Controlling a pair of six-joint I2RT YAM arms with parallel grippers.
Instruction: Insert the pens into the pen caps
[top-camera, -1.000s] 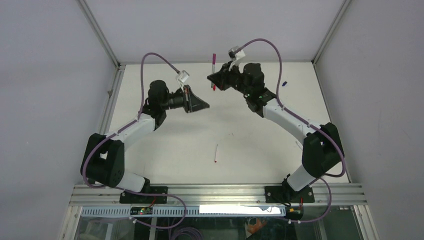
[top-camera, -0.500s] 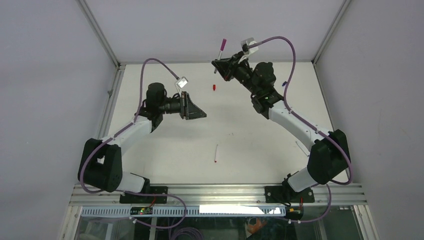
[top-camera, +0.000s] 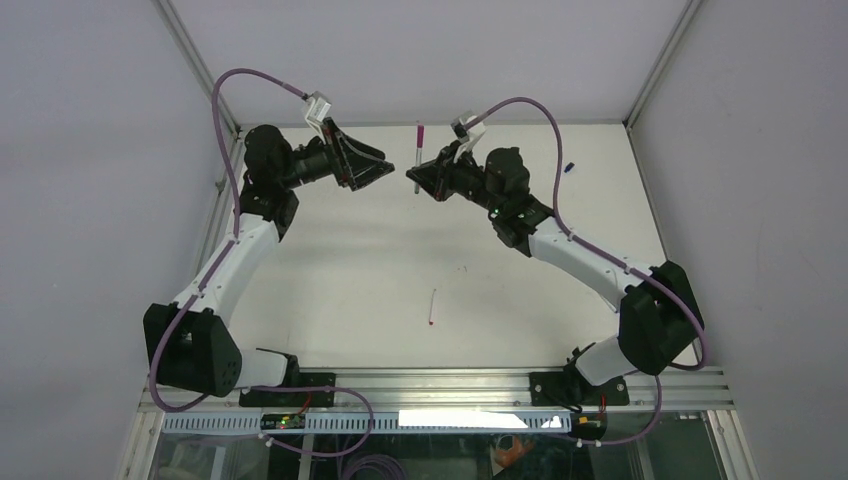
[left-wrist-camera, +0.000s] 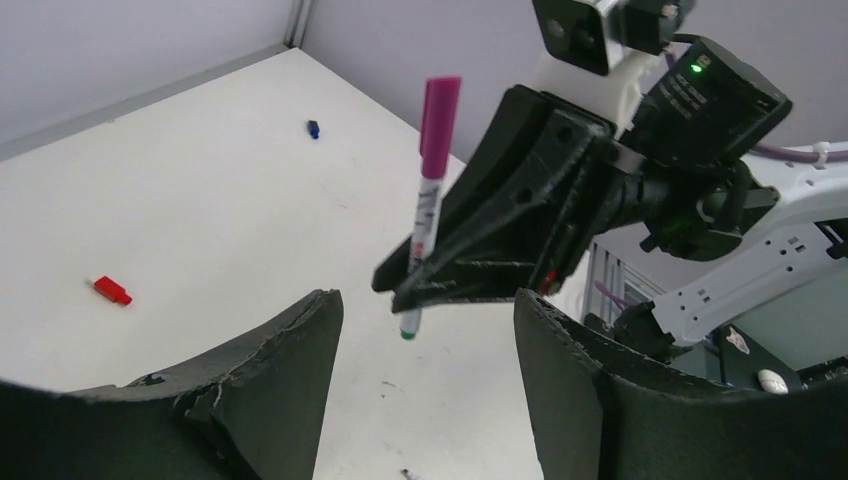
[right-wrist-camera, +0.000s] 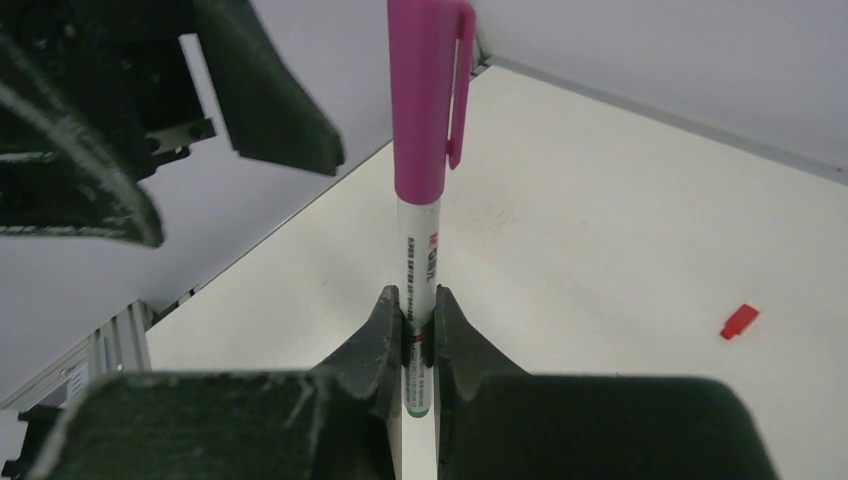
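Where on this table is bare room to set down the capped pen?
Widest bare patch: mid-table, between the left arm's white forearm and the thin white loose pen with a red tip. Crowded: the far middle, where the right pincer gripping the magenta-capped white pen faces the open left pincer, a small red plastic cap lying nearby.

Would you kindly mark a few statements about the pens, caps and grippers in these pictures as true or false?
1. The right gripper is shut on the white pen topped with a magenta cap. True.
2. The left gripper grips that pen too. False: it is open, holding nothing.
3. The small red plastic cap lies on the white table. True.
4. The tiny blue cap sits on the thin red-tipped pen lying mid-table. False: it lies alone, far from that pen.
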